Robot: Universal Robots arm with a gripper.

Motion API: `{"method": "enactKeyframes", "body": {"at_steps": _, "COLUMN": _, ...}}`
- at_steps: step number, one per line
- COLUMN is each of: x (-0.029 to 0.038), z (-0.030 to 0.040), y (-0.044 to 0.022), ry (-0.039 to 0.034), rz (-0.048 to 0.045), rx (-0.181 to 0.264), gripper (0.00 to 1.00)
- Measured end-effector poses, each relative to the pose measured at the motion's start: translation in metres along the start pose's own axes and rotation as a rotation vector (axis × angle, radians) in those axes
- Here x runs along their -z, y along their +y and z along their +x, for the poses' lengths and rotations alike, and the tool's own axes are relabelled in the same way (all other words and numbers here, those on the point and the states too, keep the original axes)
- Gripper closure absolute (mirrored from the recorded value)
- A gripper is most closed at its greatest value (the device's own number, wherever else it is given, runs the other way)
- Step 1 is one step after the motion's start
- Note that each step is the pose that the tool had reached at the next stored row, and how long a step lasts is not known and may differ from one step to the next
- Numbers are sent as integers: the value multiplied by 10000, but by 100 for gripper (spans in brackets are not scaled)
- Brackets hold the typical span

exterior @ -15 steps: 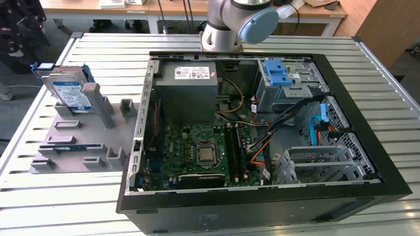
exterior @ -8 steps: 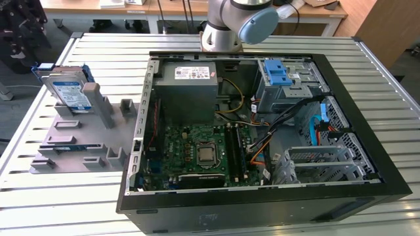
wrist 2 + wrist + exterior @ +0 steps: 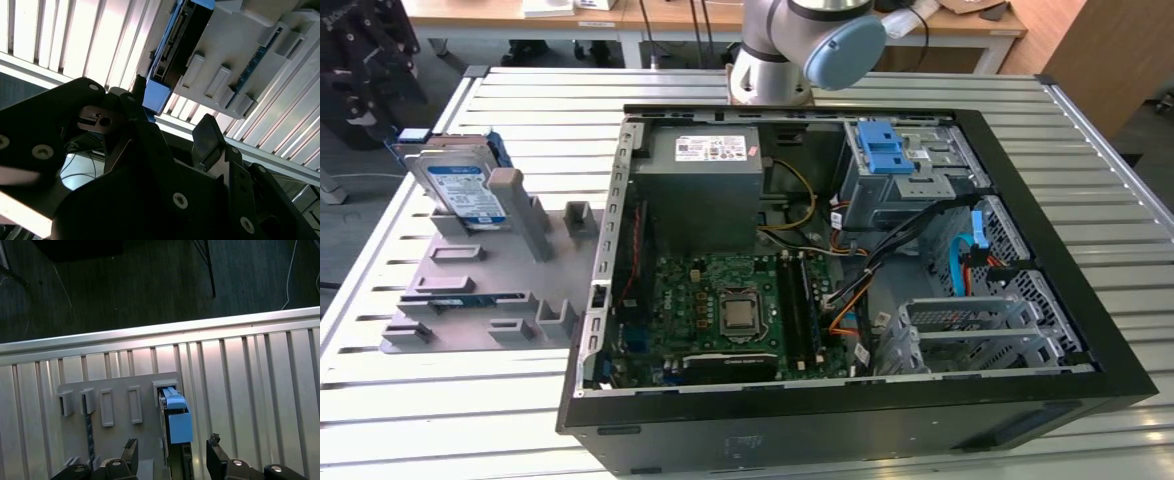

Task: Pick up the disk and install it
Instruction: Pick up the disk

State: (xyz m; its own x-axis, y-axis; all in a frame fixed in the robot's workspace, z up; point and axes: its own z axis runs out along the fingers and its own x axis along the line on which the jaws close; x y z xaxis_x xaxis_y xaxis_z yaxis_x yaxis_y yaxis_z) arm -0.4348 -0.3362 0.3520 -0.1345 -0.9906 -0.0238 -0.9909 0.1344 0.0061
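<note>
Grey plastic makes up the fixture plate point(image 3: 480, 270) lying on the slatted metal bench point(image 3: 427, 420) in the exterior view. The disk point(image 3: 464, 190) stands upright on its edge in a holder at one corner of that plate, with its white-and-blue label facing the camera. An open computer case point(image 3: 854, 250) sits just beside the plate, on the exterior view's right of it. The arm's base point(image 3: 781, 50) rises well apart from the plate, beyond the case.

In the first wrist view the camera looks down onto the plate point(image 3: 112, 440). The disk point(image 3: 176, 415) is seen edge-on in its slot, its bright blue bracket uppermost. The end effector point(image 3: 172, 449) hangs over the plate with its two dark fingers point(image 3: 131, 451) spread wide, one to each side of the disk and neither touching it. It holds nothing.

In the second wrist view the end effector point(image 3: 172, 107) is seen from close up, its fingers point(image 3: 210, 137) apart. The disk point(image 3: 172, 45) stands in the plate point(image 3: 250, 40) beyond them, and a blue corner of its bracket shows between the fingertips.
</note>
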Motion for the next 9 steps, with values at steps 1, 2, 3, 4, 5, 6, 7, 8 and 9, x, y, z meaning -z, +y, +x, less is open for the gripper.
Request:
{"method": "enactKeyframes", "body": {"at_steps": 1, "x": -5, "z": 1, "y": 2, "ry": 1, "rz": -1, "rx": 0, "gripper": 35}}
{"method": "enactKeyframes", "body": {"at_steps": 2, "x": -5, "z": 1, "y": 2, "ry": 1, "rz": -2, "rx": 0, "gripper": 35}}
{"method": "enactKeyframes", "body": {"at_steps": 3, "x": -5, "z": 0, "y": 3, "ry": 2, "rz": -3, "rx": 0, "gripper": 35}}
{"method": "enactKeyframes", "body": {"at_steps": 4, "x": -5, "z": 0, "y": 3, "ry": 2, "rz": -2, "rx": -1, "gripper": 35}}
{"method": "enactKeyframes", "body": {"at_steps": 5, "x": -6, "z": 0, "y": 3, "ry": 1, "rz": -1, "rx": -1, "gripper": 35}}
{"method": "enactKeyframes", "body": {"at_steps": 6, "x": -6, "z": 0, "y": 3, "ry": 1, "rz": -1, "rx": -1, "gripper": 35}}
{"method": "enactKeyframes", "body": {"at_steps": 7, "x": -7, "z": 0, "y": 3, "ry": 1, "rz": -1, "rx": -1, "gripper": 35}}
{"method": "enactKeyframes", "body": {"at_steps": 8, "x": -8, "z": 0, "y": 3, "ry": 0, "rz": -1, "rx": -1, "gripper": 35}}
{"method": "enactKeyframes", "body": {"at_steps": 9, "x": -12, "z": 0, "y": 3, "ry": -1, "rz": 2, "rx": 1, "gripper": 35}}
